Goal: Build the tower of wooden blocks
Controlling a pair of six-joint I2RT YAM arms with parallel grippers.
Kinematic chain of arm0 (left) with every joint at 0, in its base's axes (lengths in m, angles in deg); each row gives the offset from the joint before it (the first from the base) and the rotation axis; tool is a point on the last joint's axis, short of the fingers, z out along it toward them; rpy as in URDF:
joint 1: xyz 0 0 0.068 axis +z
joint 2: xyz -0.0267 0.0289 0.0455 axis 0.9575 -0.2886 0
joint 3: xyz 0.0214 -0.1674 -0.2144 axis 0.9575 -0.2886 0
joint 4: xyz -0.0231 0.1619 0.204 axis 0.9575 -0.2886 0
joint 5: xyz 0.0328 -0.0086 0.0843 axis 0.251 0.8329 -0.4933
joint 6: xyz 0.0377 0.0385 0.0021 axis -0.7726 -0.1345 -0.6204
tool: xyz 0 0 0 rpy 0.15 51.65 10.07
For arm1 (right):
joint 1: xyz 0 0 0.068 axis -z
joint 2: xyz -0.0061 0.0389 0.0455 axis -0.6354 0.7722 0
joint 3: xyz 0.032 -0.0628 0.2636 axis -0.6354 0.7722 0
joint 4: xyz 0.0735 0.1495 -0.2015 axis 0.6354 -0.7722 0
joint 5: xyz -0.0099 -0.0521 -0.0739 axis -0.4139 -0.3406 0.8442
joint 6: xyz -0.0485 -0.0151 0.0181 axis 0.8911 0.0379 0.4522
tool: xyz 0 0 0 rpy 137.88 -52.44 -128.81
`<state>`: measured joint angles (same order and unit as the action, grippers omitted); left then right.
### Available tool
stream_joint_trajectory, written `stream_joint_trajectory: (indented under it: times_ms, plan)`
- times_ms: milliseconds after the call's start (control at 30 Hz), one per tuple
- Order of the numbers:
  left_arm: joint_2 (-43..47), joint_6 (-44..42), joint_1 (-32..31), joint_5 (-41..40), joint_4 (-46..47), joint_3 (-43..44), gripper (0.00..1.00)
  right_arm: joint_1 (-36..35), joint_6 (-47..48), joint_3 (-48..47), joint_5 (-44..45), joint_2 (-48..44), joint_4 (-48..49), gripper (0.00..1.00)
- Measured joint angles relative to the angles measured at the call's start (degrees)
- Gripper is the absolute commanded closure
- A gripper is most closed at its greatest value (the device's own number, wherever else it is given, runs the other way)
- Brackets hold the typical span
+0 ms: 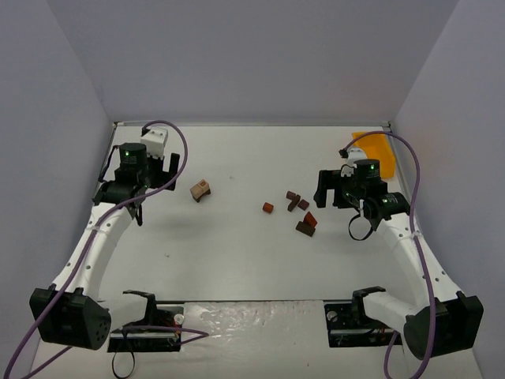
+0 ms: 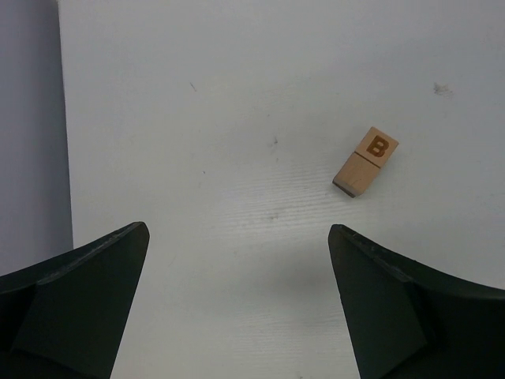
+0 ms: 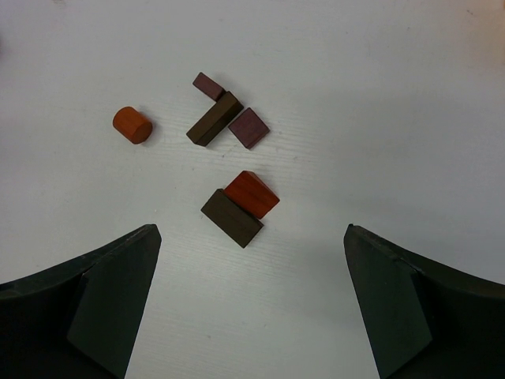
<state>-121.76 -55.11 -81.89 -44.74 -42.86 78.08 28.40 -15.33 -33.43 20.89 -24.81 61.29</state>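
left gripper (image 2: pixel 237 229): released, jaws spread wide with only bare bench between them; it hangs over the left part of the bench (image 1: pixel 237 260).
right gripper (image 3: pixel 252 230): released too, jaws wide apart, nothing held; it hangs over the right part of the bench, above the cluster of dark pieces.
tan block (image 2: pixel 365 162): lies flat on the bench, ahead and to the right of the left gripper and well clear of its fingers; a seam crosses its middle and one half carries a printed letter b.
orange cylinder (image 3: pixel 132 125): lies alone on its side, left of the cluster.
long dark block (image 3: pixel 214 119): lies slanted, with a small purple block (image 3: pixel 208 85) touching its far end and a purple square (image 3: pixel 248 128) just beside its right flank.
red block (image 3: pixel 252 193): touches the dark brown block (image 3: pixel 230 219) nearest the right gripper and seems to overlap its top edge; whether it rests on it or only leans, i cannot tell.
yellow bin (image 1: pixel 375 146): sits at the far right corner, apart from all the blocks.
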Motion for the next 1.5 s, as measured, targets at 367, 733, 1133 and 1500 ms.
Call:
stream_joint_trajectory:
  times_ms: [367,733,1133,1500]
  plan:
    - [6.72,7.36,0.06,-4.64,-2.63,-6.92,0.03,-1.25,-2.36,-0.42,2.85,5.89,0.06,0.03]
    - [9.46,13.13,0.06,-4.12,-2.93,-8.41,0.03,-5.87,-4.36,-0.43,5.52,9.74,1.94,0.14]
    - [9.68,15.15,-1.12,2.90,-4.87,-10.40,0.03,-12.44,-7.73,2.62,9.50,14.49,6.58,0.38]
    - [7.33,16.45,-4.84,7.08,-6.96,-9.84,0.03,-13.45,-12.71,10.22,11.66,14.48,8.21,0.33]
